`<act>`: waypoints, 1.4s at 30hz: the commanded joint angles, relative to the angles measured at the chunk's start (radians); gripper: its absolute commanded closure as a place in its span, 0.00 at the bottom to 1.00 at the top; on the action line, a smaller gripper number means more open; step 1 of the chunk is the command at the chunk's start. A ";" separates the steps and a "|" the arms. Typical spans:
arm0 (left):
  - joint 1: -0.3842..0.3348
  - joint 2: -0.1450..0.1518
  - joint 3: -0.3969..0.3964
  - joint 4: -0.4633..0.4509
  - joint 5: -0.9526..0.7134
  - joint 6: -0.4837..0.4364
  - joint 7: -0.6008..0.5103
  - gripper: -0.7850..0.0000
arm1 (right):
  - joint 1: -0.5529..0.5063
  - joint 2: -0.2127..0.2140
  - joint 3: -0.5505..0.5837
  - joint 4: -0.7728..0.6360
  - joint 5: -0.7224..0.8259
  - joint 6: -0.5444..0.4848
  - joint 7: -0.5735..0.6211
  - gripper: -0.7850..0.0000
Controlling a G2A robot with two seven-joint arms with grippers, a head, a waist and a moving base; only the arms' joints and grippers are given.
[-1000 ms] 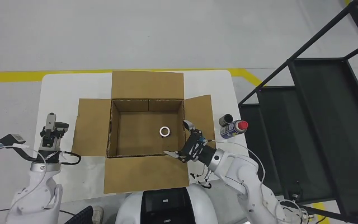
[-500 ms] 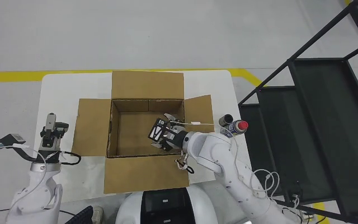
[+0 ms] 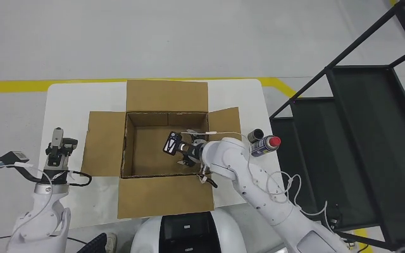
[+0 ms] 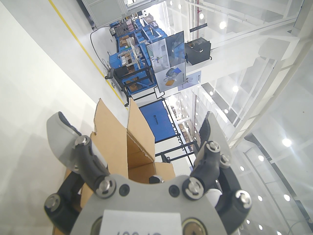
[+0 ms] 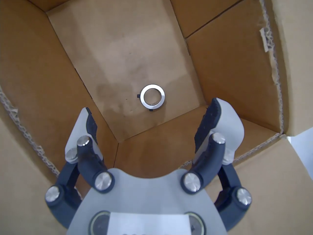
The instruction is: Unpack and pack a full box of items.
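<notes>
My right gripper (image 5: pixel 150 105) hangs, fingers (image 5: pixel 213 119) wide open, over the silver metal ring (image 5: pixel 151 87) in the brown cardboard box (image 5: pixel 220 50), so I'd centre, drop straight, then pinch.

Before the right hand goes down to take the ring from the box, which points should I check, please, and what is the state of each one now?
1. Right hand open: ok, fingers spread wide.
2. Ring lies flat on the box floor, nothing on it: ok.
3. Ring lined up between the fingers: ok, roughly centred.
4. Fingers down at the ring: not ok, they hang above it.
5. Fingers apart from the box walls: ok.
6. Left hand outside the box: ok, open, away from it.
</notes>
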 commanded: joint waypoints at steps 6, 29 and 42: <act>0.000 0.000 0.000 0.000 0.000 0.000 0.000 0.00 | -0.001 0.000 0.001 -0.001 0.000 0.000 -0.001 0.00; 0.000 0.000 0.000 0.000 0.000 0.000 0.000 0.00 | 0.172 -0.056 -0.119 0.222 0.072 0.141 0.107 0.13; 0.000 0.000 0.000 0.000 0.000 0.000 0.000 0.00 | 0.259 -0.090 -0.169 0.368 0.072 0.213 0.151 0.44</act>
